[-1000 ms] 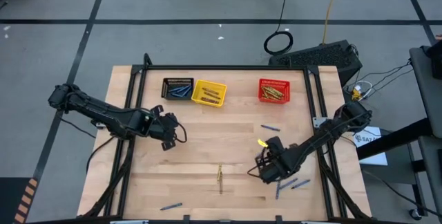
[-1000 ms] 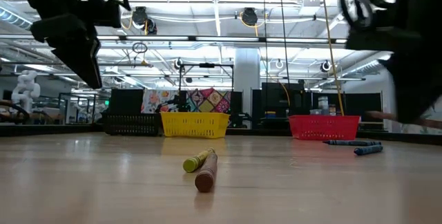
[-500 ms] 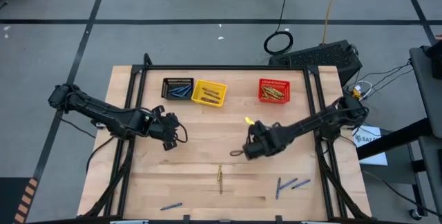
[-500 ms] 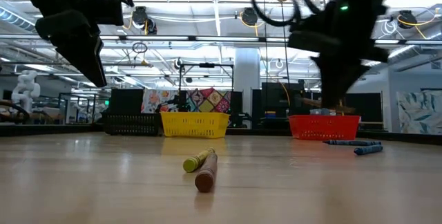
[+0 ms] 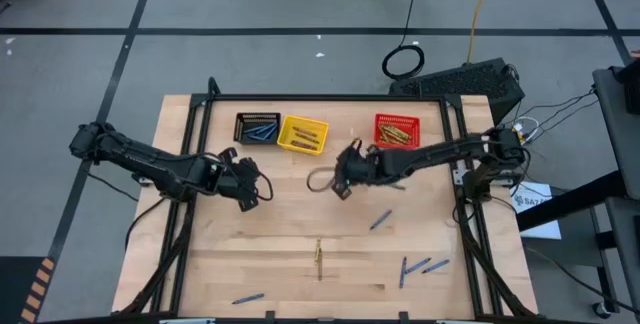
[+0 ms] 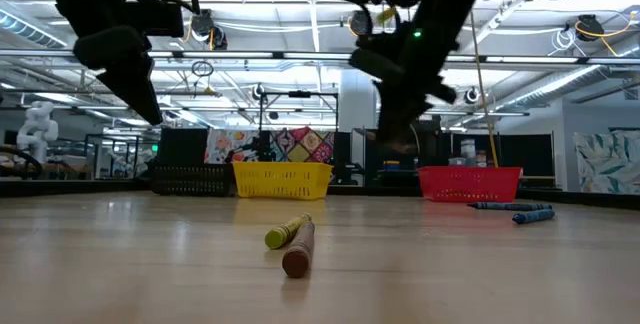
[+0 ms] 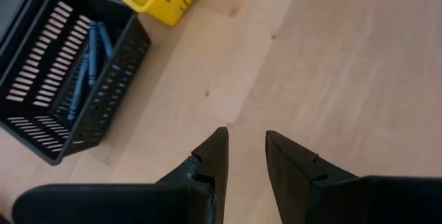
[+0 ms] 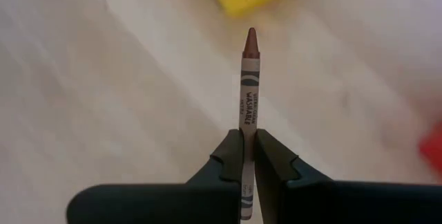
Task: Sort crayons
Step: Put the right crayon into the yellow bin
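Black basket (image 5: 257, 128), yellow basket (image 5: 303, 135) and red basket (image 5: 397, 131) along the wooden table (image 5: 290, 214)

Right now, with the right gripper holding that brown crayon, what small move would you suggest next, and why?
Probably carry it on toward the yellow basket and stop above it. The right gripper is shut on the brown crayon, and the right wrist view shows the tip already aimed at a yellow shape ahead. Which basket takes brown is a guess. The left gripper waits near the black basket.
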Available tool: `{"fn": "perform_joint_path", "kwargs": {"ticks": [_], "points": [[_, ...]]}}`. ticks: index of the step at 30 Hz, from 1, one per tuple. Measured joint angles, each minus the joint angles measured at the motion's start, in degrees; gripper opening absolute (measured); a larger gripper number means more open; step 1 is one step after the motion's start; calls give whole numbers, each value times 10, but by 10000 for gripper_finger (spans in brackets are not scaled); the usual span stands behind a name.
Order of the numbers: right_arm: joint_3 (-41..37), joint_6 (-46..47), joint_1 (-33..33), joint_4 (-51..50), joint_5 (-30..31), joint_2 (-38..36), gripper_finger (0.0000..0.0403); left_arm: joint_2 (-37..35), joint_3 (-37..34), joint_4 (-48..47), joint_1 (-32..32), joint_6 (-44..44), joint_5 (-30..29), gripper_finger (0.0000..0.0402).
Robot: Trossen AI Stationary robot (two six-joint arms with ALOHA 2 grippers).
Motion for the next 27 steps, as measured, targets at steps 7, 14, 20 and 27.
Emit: {"fn": "perform_joint_path", "kwargs": {"ticks": [7, 14, 20, 27], "points": [[0, -116, -80, 120, -51, 0, 0, 0, 0, 2, 25, -1, 0, 96], [0, -177, -135, 231, -121, 10, 0, 0, 0, 9, 39, 0, -1, 96], [0, -206, -160, 315, -180, 42, 0, 0, 0, 36, 61, 18, -3, 96], [0, -211, -187, 359, -181, 55, 0, 0, 0, 58, 96, 64, -4, 96]]}}
